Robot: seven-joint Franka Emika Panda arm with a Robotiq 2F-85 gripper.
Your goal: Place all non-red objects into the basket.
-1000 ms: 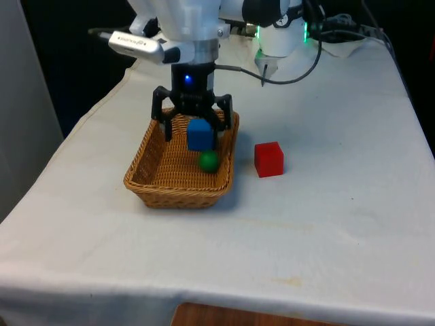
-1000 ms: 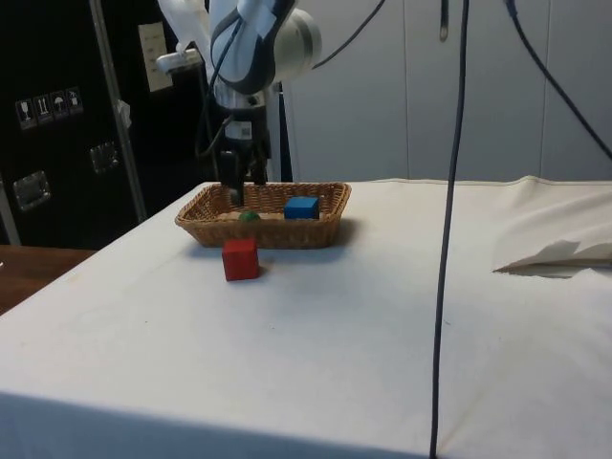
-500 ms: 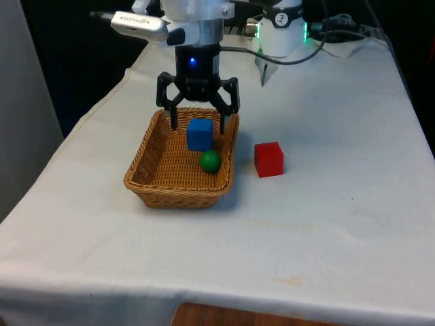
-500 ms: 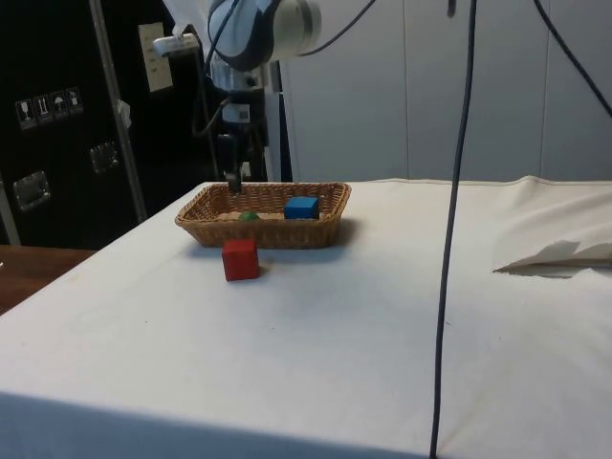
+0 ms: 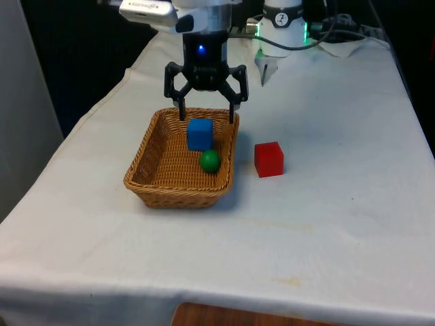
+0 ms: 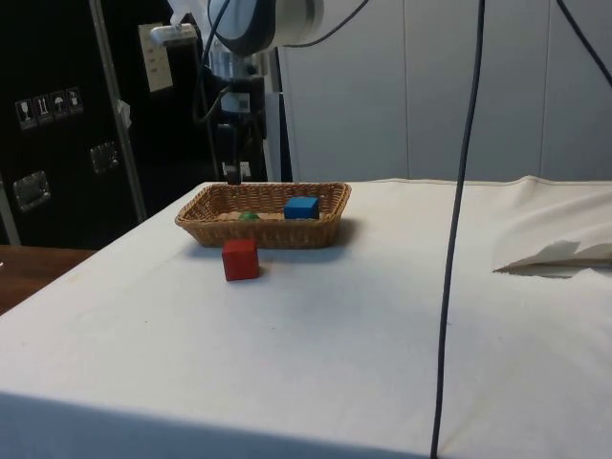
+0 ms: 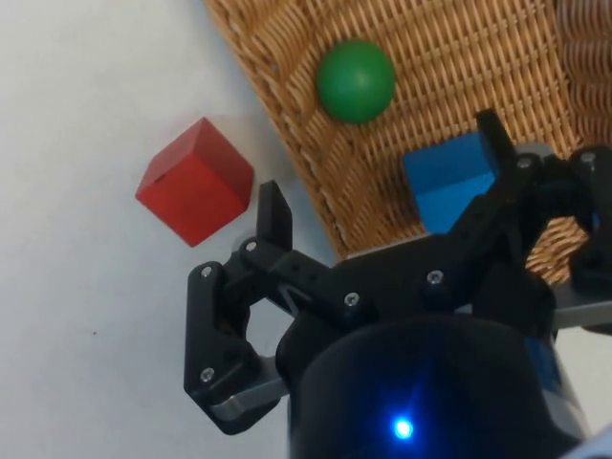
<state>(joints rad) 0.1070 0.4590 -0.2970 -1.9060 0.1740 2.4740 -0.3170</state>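
A woven wicker basket (image 5: pixel 155 166) (image 6: pixel 201 222) (image 7: pixel 292 134) stands on the white cloth. Inside it lie a blue cube (image 5: pixel 200 134) (image 6: pixel 301 207) (image 7: pixel 448 181) and a green ball (image 5: pixel 210 161) (image 6: pixel 249 216) (image 7: pixel 356 80). A red cube (image 5: pixel 268 159) (image 6: pixel 240 259) (image 7: pixel 195 183) rests on the cloth just outside the basket, on the front view's right. My gripper (image 5: pixel 207 115) (image 6: pixel 232 176) (image 7: pixel 382 191) hangs open and empty above the basket, over the green ball.
Cables and crumpled cloth (image 5: pixel 343 37) lie at the far end of the table. A fold of cloth (image 6: pixel 555 256) rises on the side view's right. The table's edge (image 5: pixel 88 115) runs close to the basket on the front view's left.
My gripper has risen out of the basket and drifted towards the front view's right, staying open. The blue cube and green ball lie still in the basket.
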